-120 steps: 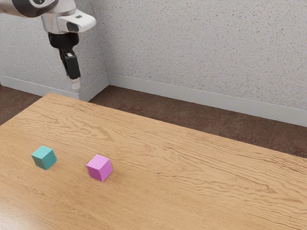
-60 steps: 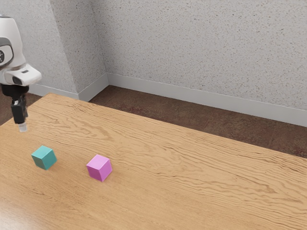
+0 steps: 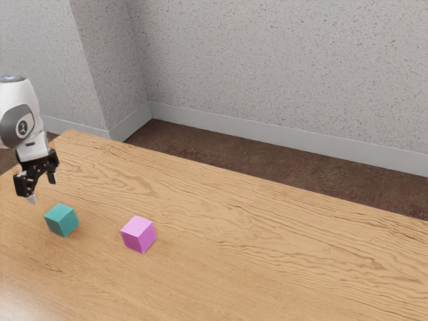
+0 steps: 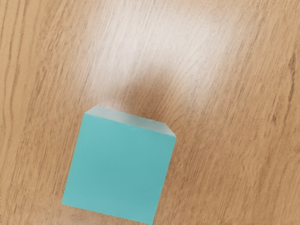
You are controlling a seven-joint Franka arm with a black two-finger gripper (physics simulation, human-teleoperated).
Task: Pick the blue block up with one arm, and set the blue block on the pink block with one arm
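Hovering above the bench [image 3: 267,227] at the exterior view's left edge, the jaws stand spread apart with nothing between them, carried by the white arm [image 3: 19,124]. The blue block [image 3: 61,220] rests on the bench at about 5 o'clock from the jaws and lower, apart from them; the pink block [image 3: 138,234] sits near it, at roughly 3 to 4 o'clock from the blue one, the two not touching. As a cube, the blue block has no long axis, so either pair of opposite faces should serve for a grasp. The wrist view adds what the side camera cannot: the blue block [image 4: 119,166] lies almost straight beneath the hand, its edges skewed to the frame, which suggests a small wrist turn before descending. The exterior view alone gives the height gap and the pink target.
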